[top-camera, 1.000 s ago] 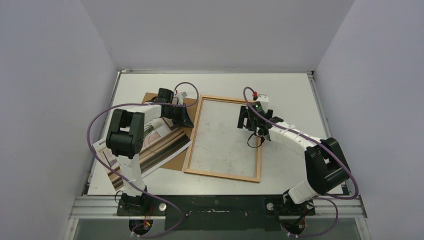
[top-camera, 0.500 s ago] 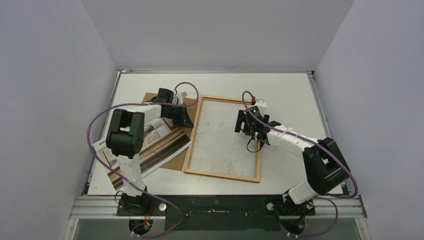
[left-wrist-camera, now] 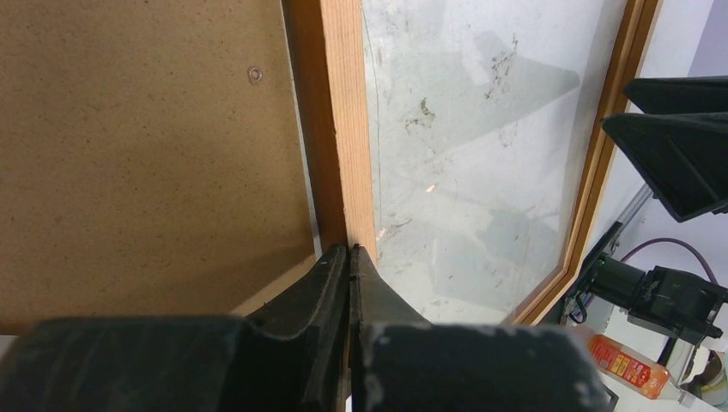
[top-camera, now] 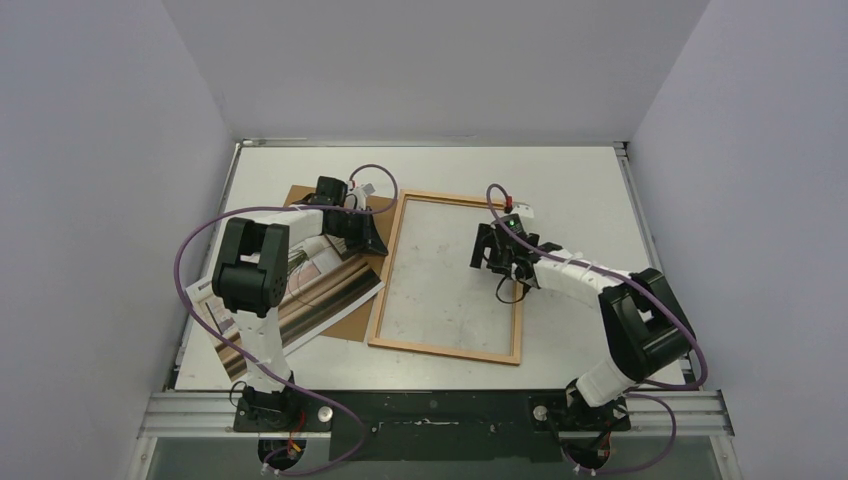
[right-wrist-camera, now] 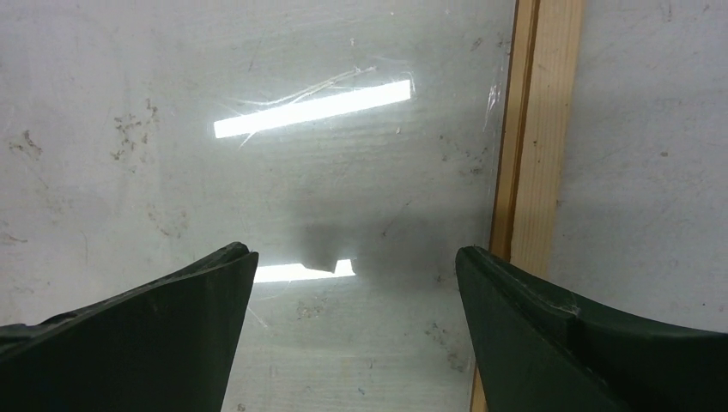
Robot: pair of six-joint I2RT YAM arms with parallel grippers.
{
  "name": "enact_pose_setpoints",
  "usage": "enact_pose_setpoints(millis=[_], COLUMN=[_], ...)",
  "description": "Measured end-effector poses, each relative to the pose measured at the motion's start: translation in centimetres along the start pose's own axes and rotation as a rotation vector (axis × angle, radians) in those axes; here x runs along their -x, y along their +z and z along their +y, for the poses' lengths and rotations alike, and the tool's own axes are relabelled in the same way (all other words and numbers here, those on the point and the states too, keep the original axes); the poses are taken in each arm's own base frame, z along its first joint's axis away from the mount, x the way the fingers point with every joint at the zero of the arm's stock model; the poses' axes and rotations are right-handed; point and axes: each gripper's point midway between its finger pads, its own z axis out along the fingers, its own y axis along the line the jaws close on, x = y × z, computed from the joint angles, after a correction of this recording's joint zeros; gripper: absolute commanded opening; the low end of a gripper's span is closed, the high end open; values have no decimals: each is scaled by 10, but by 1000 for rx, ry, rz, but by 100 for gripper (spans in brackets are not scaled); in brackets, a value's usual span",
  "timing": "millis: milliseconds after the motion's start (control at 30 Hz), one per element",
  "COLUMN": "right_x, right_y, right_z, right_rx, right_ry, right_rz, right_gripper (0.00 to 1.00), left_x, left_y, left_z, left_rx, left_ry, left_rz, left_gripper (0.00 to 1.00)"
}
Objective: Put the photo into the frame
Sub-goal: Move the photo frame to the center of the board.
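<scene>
The frame (top-camera: 393,268), light-tan wood round a clear pane, lies flat mid-table. The photo (top-camera: 318,298), brown and beige bands, lies left of it, partly on a brown sheet. My left gripper (top-camera: 374,243) is at the photo's far right corner, against the frame's left rail (left-wrist-camera: 348,129). Its jaws (left-wrist-camera: 350,251) are pressed together with a thin paper sliver between them, and a beige edge of the photo (left-wrist-camera: 270,293) runs up to them. My right gripper (top-camera: 488,247) hovers open over the pane (right-wrist-camera: 343,172), just inside the right rail (right-wrist-camera: 536,172), empty (right-wrist-camera: 356,257).
The brown fibreboard backing sheet (top-camera: 300,196) lies under the photo and shows beside the frame in the left wrist view (left-wrist-camera: 146,146). Grey walls close the table at left, back and right. Purple cables loop over both arms.
My right gripper has come down a little over the pane, just inside the frame's right rail. The left arm, photo and frame have not moved.
</scene>
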Motion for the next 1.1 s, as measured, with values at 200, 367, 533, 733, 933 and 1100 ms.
enact_pose_setpoints(millis=[200,367,533,733,933,1100], right_x=[24,50,37,-11,-86,-141], right_y=[-6,-27,-60,-76,-87,-86], right_z=[4,54,163,268,313,322], right_rx=[23,121,311,442,507,519], right_ry=[6,-24,-140,-276,-370,-427], right_rz=[-15,-87,-112,-96,-24,49], right_gripper=[95,97,97,96,94,94], left_x=[-4,13,65,80,36,-6], left_y=[-2,-27,-99,-213,-268,-272], left_z=[-3,-11,-7,50,140,176], left_rx=[-1,0,56,253,432,500], left_ry=[-14,-8,104,181,106,96], left_rz=[27,42,-63,-162,-60,57], left_gripper=[18,52,71,71,69,69])
